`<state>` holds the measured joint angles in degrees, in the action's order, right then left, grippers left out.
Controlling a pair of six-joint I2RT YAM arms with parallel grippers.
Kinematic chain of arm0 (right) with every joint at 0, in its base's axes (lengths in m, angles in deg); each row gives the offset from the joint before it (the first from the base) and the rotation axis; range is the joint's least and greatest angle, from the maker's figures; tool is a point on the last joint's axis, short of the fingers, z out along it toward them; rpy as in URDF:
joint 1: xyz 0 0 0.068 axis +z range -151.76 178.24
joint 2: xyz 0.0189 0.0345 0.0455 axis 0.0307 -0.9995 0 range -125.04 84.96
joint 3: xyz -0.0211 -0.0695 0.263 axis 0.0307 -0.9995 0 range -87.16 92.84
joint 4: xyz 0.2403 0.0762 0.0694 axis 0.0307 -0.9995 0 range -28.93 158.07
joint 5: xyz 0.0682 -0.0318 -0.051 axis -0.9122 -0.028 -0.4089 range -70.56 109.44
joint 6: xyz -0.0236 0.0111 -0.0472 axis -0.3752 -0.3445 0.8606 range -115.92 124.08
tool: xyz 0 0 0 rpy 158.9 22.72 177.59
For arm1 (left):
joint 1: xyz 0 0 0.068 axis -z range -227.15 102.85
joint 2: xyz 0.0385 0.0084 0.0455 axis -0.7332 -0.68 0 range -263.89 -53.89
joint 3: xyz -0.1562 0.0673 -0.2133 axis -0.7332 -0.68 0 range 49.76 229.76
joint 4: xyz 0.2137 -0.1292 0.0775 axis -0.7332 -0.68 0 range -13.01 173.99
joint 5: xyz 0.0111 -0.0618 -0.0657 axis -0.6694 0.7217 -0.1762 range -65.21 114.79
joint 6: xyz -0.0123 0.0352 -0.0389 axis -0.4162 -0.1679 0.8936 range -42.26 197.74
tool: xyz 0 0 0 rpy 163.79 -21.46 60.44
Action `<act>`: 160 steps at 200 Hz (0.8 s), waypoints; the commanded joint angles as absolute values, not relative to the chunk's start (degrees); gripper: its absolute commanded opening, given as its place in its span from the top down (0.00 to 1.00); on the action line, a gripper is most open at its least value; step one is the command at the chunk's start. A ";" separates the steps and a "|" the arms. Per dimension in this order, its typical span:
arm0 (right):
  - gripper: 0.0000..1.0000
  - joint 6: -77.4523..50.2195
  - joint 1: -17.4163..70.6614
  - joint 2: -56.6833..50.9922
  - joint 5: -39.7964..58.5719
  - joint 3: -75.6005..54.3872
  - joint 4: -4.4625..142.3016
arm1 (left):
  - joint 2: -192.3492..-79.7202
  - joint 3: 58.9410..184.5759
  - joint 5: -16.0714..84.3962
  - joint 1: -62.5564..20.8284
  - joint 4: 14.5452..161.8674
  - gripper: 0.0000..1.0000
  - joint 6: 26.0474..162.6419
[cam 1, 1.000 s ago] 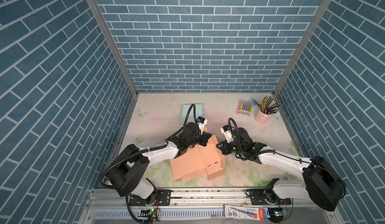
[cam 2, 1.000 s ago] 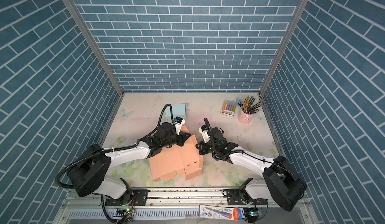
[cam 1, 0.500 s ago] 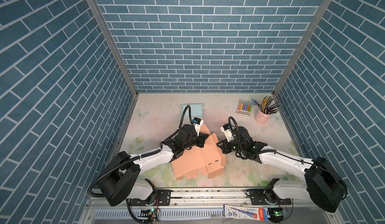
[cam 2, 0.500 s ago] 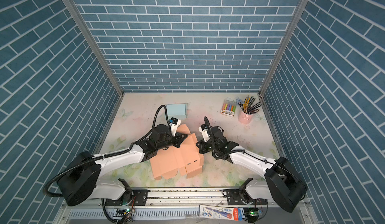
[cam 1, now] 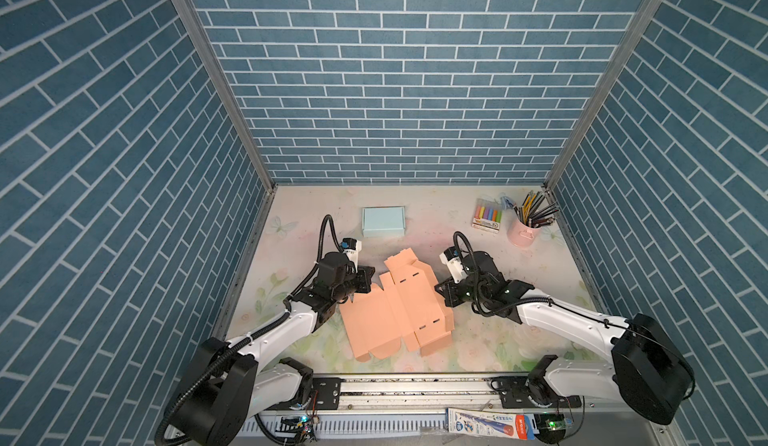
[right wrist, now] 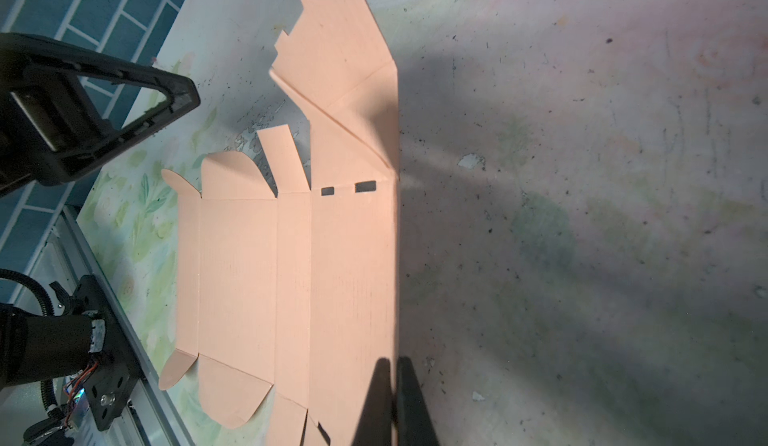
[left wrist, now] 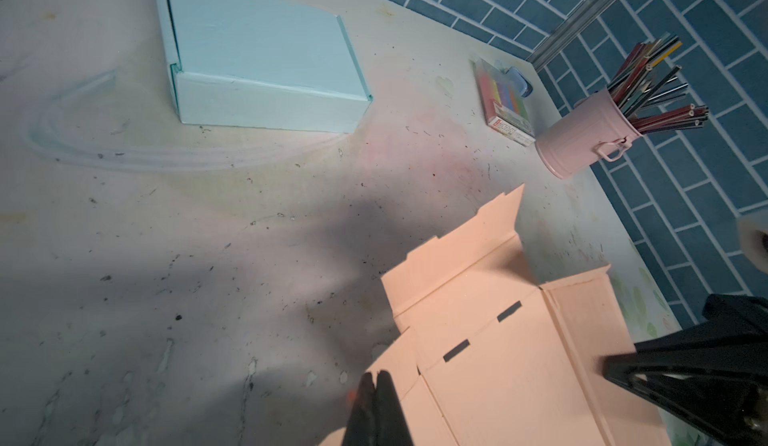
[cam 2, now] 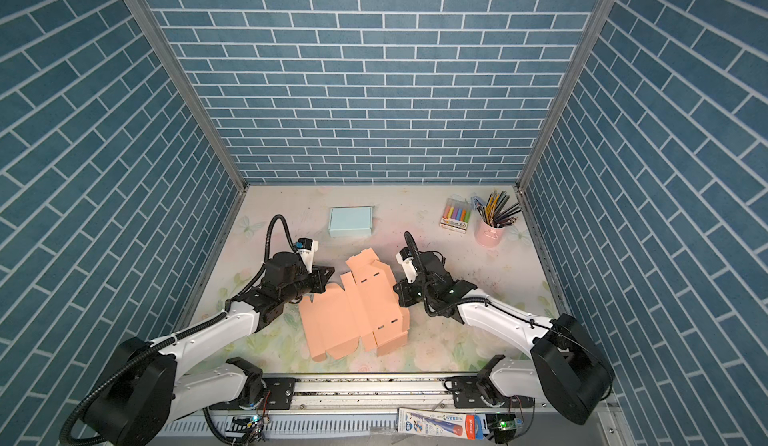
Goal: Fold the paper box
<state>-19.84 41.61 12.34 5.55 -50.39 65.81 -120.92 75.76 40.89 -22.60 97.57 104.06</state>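
Blue brick-pattern walls close in three sides of the cell, and the table has a pale floral top, scuffed and speckled in the wrist views.

The paper box lies opened out as a peach sheet in the middle of the table toward the near edge, between my two arms. Its right part is raised off the surface, and some tabs stand at an angle. At the far end, the flap with the notched edge is lifted off the table along a crease.

My left gripper sits at the left far corner of the sheet. In the left wrist view its fingers are pressed together, with the tips right at the sheet's edge. I cannot tell whether any paper is caught between them.

My right gripper sits at the sheet's right edge. In the right wrist view its fingers are also together, lined up with that edge. Here too I cannot tell whether they pinch the paper or only rest over it.

A closed light blue box lies far of the sheet, well apart from it. At the far right a pack of coloured markers lies just beside a pink cup full of pencils.
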 commanded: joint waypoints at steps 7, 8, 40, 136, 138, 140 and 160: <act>1.00 -16.42 42.68 13.45 7.19 -48.07 63.23 | -122.26 75.86 40.43 -23.17 97.99 1.00 103.13; 1.00 -16.37 42.74 13.48 7.21 -48.06 63.23 | -122.44 75.90 40.43 -23.17 98.07 1.00 103.18; 1.00 -15.61 43.55 13.16 7.75 -47.56 62.53 | -127.00 77.32 40.37 -23.13 99.68 1.00 102.60; 1.00 -13.80 44.71 11.17 9.15 -44.27 61.15 | -129.02 77.26 39.95 -19.25 100.43 1.00 101.92; 1.00 -13.77 44.73 11.09 9.20 -44.20 61.07 | -128.93 77.16 39.94 -19.21 100.38 1.00 101.98; 1.00 -13.76 44.73 11.12 9.23 -44.14 61.09 | -128.81 77.11 39.94 -19.14 100.35 1.00 102.01; 1.00 -13.59 44.84 10.87 9.35 -43.83 61.11 | -127.71 76.48 39.93 -18.61 100.01 1.00 102.24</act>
<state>-16.23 44.41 11.44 7.95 -45.40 61.61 -129.48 77.68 40.06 -19.49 99.49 102.40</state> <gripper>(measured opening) 0.053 0.050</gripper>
